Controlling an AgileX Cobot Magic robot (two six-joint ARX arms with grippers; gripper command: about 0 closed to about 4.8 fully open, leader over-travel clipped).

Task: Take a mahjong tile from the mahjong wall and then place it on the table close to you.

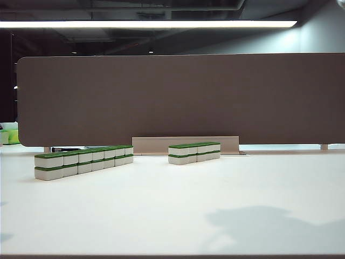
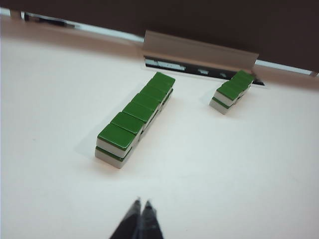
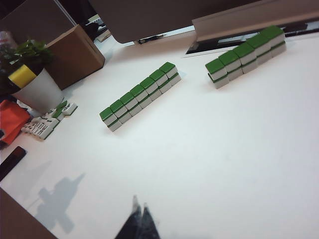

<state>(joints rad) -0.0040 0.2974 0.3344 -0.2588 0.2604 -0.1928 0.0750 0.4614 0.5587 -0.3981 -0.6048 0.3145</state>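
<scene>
Green-backed mahjong wall (image 2: 135, 119) sits untouched on our counter (image 2: 224, 174); left claw (image 2: 140, 204) and right claw (image 3: 139, 204) hover closed; no legible writing.

Brown-grey divider panel (image 1: 178, 100) across the back, rounded at the corners. Long strip light (image 1: 148, 24) glowing under a dark ceiling (image 1: 161, 8). Off to the side, a cardboard box (image 3: 75, 55), a white pot (image 3: 37, 89) with a green plant (image 3: 27, 52).
</scene>
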